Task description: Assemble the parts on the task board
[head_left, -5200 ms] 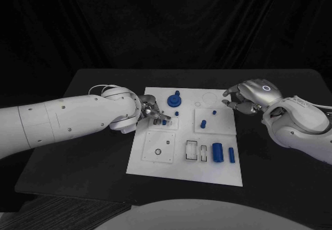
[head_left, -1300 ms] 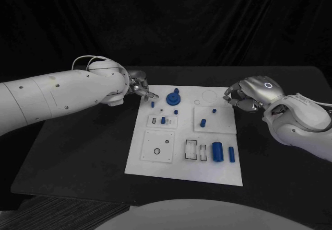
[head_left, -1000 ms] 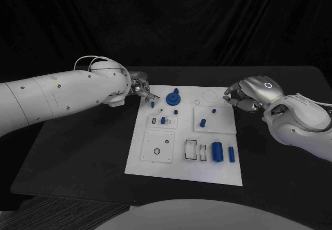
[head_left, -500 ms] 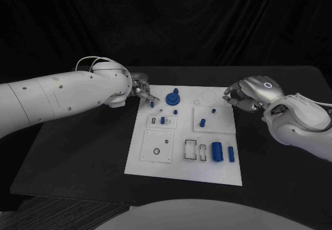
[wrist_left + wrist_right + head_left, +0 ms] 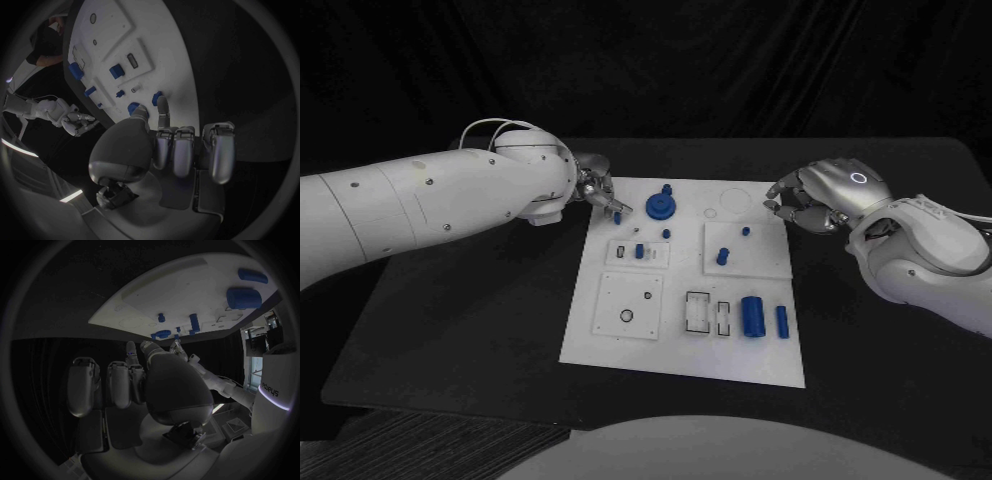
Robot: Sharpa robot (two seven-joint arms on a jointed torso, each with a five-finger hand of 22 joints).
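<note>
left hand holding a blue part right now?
No: in the left wrist view the left hand is empty, near a small blue part, over the task board.

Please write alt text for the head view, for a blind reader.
A white task board lies on a black table, with small blue parts on it. The left hand is empty over the board's far left corner; the right hand hovers opposite.

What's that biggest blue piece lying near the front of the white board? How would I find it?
Start at the flat white plastic task board on the black table. Along its near edge, right of two empty rectangular slots, lies a fat blue cylinder on its side. The blue rod just right of it is much thinner.
</note>
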